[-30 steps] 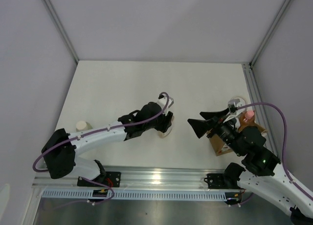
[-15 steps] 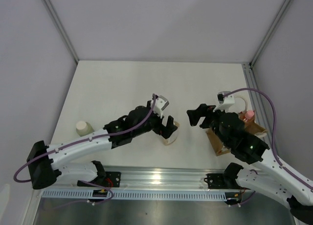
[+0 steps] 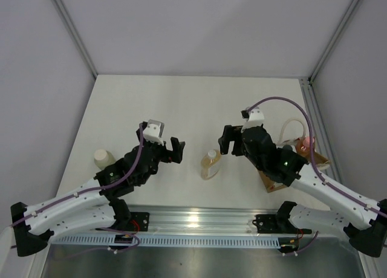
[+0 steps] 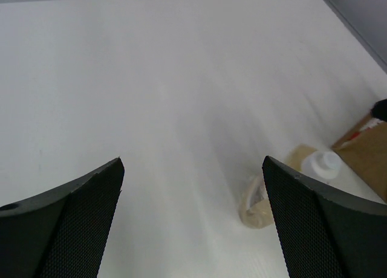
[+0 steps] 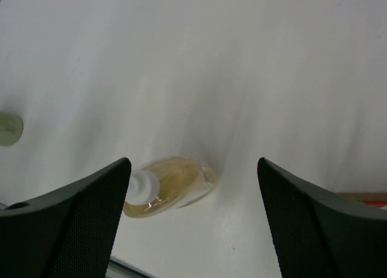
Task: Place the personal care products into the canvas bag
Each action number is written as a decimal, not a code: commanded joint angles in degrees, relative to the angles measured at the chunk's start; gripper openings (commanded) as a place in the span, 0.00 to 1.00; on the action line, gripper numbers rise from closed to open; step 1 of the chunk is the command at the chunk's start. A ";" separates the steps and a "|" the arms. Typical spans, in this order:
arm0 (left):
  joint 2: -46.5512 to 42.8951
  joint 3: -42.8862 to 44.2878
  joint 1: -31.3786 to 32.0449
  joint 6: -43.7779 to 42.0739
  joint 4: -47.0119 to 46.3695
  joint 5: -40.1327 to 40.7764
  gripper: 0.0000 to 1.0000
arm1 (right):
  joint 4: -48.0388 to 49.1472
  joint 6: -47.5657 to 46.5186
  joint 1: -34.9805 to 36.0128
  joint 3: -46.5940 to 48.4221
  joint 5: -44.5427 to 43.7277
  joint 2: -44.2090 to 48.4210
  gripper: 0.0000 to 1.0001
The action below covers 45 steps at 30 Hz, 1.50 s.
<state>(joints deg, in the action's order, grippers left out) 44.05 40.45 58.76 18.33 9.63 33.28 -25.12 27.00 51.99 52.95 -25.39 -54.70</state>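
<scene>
The slim amber bottle [image 3: 210,165] with a white cap stands upright and free on the table between my two grippers. My left gripper [image 3: 162,152] is open to its left, apart from it; in the left wrist view the amber bottle [image 4: 266,200] shows by the right finger. My right gripper [image 3: 234,144] hangs open just up and right of the bottle, and the amber bottle [image 5: 172,184] shows below between its fingers. The canvas bag [image 3: 269,180] lies at the right, mostly hidden under my right arm. An orange bottle with a pink cap [image 3: 307,143] rests at the bag.
A squat pale-green cylinder [image 3: 103,158] stands near the table's left edge, also seen as the pale-green cylinder [image 5: 7,128] in the right wrist view. The bag's cream handle [image 3: 291,128] loops toward the back. A metal rail [image 3: 199,220] runs along the near edge.
My left gripper opened, let go of the amber bottle and drew back to the left, leaving it standing. My right gripper swung left toward the bottle and opened wider.
</scene>
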 commanded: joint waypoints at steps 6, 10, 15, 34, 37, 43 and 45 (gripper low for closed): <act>-8.79 -3.79 0.48 -0.40 -0.93 14.87 1.00 | -4.04 16.47 1.71 4.45 -13.18 -1.55 0.85; -13.71 -5.46 0.74 -0.13 -1.45 18.39 0.99 | -5.72 27.91 4.26 3.91 -16.19 -6.90 0.86; -17.24 -7.40 1.97 -0.57 -2.16 20.42 1.00 | -2.91 30.38 11.46 7.50 -20.82 -12.45 0.86; -19.79 -8.19 3.38 -1.10 -2.77 23.85 0.99 | -35.52 64.29 18.06 23.78 -29.28 -36.53 0.84; -20.58 -8.45 3.64 -1.01 -2.95 24.20 0.99 | -34.91 65.54 18.24 23.43 -29.37 -38.29 0.82; -21.90 -8.89 4.08 -1.10 -3.21 25.43 0.99 | -34.20 66.42 18.24 23.87 -29.54 -40.75 0.79; -22.43 -9.16 4.17 -1.01 -3.39 25.70 0.99 | -33.94 66.86 18.24 23.61 -29.90 -40.93 0.74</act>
<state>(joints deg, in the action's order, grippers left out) 22.44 32.01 62.33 17.93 8.01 57.08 -57.82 89.19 69.91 74.54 -51.22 -95.13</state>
